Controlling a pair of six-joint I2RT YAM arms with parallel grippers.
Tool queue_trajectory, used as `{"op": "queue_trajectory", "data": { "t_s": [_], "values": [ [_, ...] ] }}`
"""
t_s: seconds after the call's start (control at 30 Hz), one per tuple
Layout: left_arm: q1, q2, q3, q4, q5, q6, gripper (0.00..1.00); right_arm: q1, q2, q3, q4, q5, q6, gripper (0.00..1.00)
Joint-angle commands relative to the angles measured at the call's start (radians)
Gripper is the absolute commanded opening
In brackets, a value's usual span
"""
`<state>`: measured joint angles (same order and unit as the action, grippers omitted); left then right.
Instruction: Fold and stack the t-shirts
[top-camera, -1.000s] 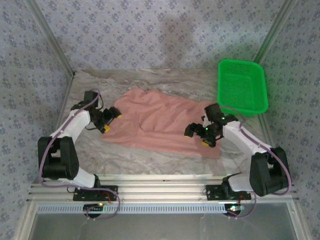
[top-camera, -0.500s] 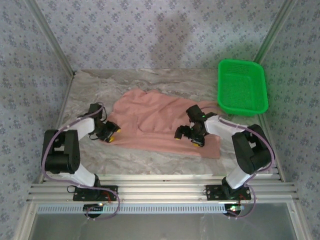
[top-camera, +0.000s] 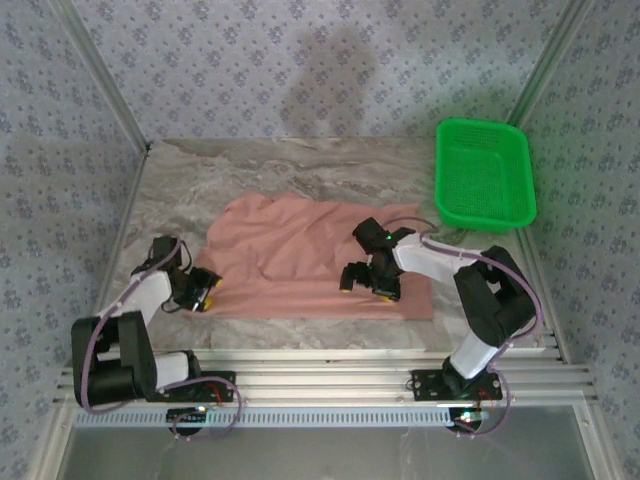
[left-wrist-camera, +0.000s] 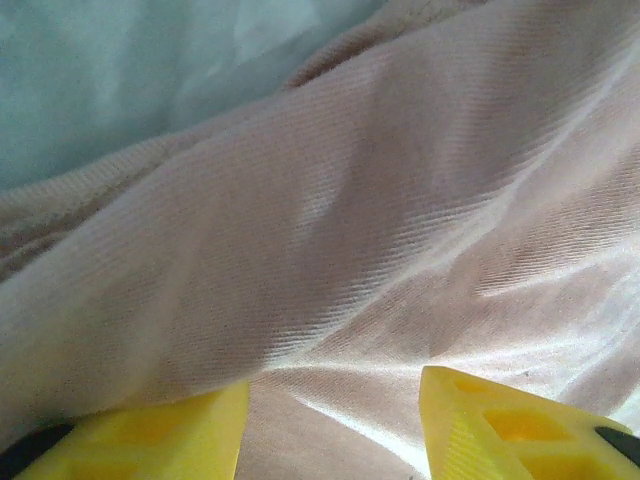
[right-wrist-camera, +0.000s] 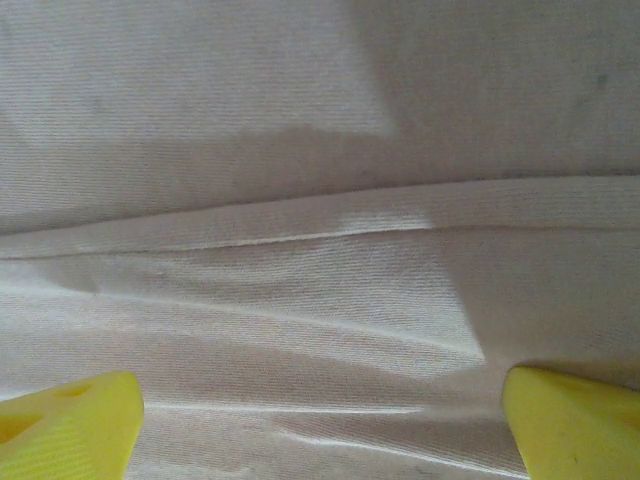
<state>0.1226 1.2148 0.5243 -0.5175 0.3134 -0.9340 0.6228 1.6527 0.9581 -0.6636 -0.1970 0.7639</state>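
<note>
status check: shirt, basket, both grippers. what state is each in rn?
t-shirt: lying spread on the table, wrinkled, not folded yet.
green basket: upright, empty, at the far right corner.
left gripper: at the shirt's left edge, jaws partly closed with a fold of cloth between the fingertips; grip unclear.
right gripper: wide open, close over the shirt, holding nothing.

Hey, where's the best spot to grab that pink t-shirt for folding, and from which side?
Take the t-shirt by its near edge, which lies fairly straight and flat on the table. Its near-left corner sits at the left hand, so pinch there, coming low from the left; the right hand, open above the cloth, would likely suit the near-right corner.
</note>
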Motion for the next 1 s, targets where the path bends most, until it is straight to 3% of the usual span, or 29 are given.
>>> {"op": "queue_trajectory", "data": {
  "t_s": [0.0, 0.17, 0.43, 0.67, 0.8, 0.97],
  "values": [
    [0.012, -0.085, -0.035, -0.155, -0.059, -0.043, 0.5, 0.019, -0.006, -0.037, -0.153, 0.03, 0.047, 0.96],
    [0.01, -0.166, 0.049, -0.223, -0.05, -0.042, 0.61, 0.022, -0.055, 0.012, -0.191, 0.05, 0.03, 0.97],
    [-0.024, 0.001, 0.543, -0.283, -0.094, 0.155, 0.83, -0.002, -0.115, 0.282, -0.328, 0.141, -0.114, 1.0],
    [-0.057, 0.443, 1.042, -0.33, 0.082, 0.485, 0.89, -0.231, -0.113, 0.418, -0.313, -0.025, -0.246, 1.0],
    [-0.096, 0.715, 1.37, -0.475, 0.079, 0.68, 0.87, -0.309, -0.025, 0.53, -0.335, -0.071, -0.324, 1.0],
    [-0.1, 0.933, 1.583, -0.518, 0.063, 0.76, 0.79, -0.375, 0.117, 0.644, -0.344, -0.141, -0.375, 1.0]
  ]
}}
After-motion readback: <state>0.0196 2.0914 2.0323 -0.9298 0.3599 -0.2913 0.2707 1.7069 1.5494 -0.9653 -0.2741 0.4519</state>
